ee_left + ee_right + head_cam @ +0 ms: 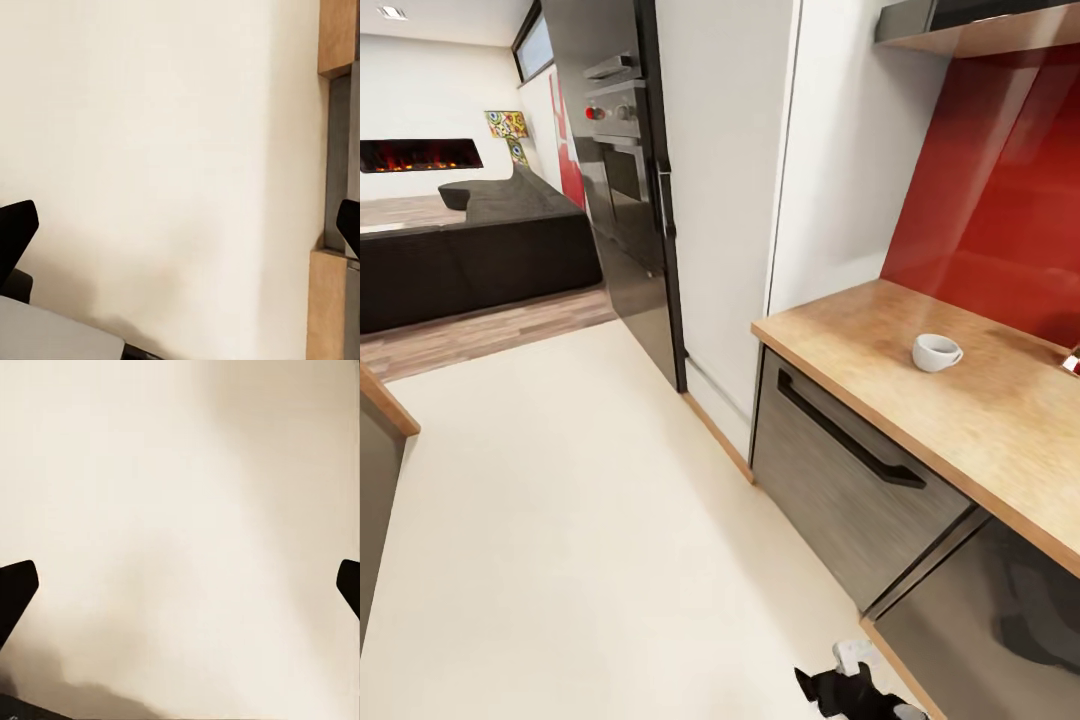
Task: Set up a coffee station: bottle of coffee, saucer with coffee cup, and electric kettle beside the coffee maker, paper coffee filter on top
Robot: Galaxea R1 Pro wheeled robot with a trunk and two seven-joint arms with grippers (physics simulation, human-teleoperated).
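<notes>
Beige countertop point(880, 340) holds only the cup point(936, 352), awaiting its saucer. We carry nothing: both grippers point(180, 225) point(180, 585) hang spread over the floor point(560, 520).

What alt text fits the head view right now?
A white coffee cup sits alone on the kitchen countertop against a red backsplash. Cream floor leads past a tall black oven unit to a dark sofa.

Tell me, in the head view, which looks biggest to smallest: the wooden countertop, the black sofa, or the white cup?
1. kitchen countertop
2. black sofa, though it is farther away, so this ranking is unsure
3. coffee cup, clearly smallest
</notes>
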